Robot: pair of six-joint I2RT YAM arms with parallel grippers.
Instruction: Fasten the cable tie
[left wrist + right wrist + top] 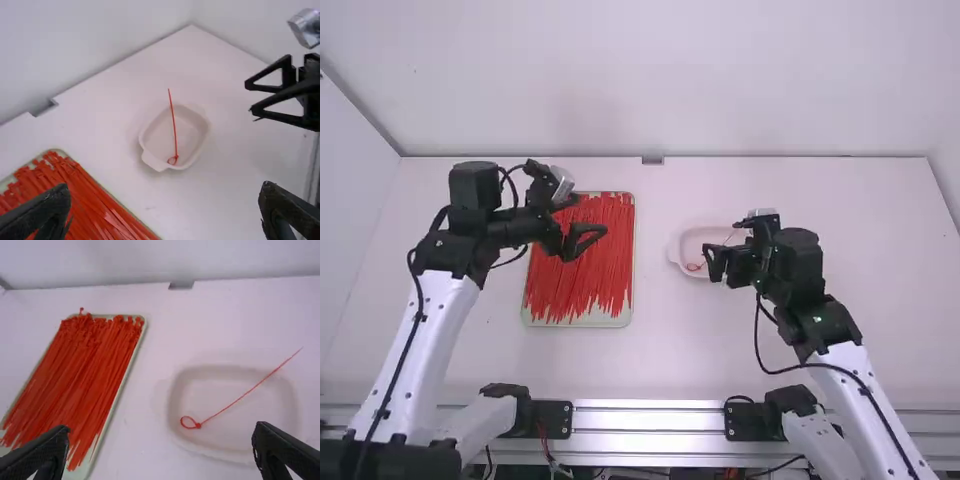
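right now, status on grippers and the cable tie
Left gripper open, over the tray of loose ties. Right gripper open, by the bowl. One cable tie looped shut, lying in the bowl. Nothing blocking.

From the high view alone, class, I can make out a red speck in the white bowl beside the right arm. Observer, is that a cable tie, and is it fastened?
Observer: Yes, one cable tie lies in the bowl, and its head end is closed into a small loop.
Operator: Is it fully inside?
Observer: No, its straight tail sticks out past the bowl's rim.
Operator: Is the right arm holding it?
Observer: No, the right jaws stand wide open with nothing between them, clear of the tie.
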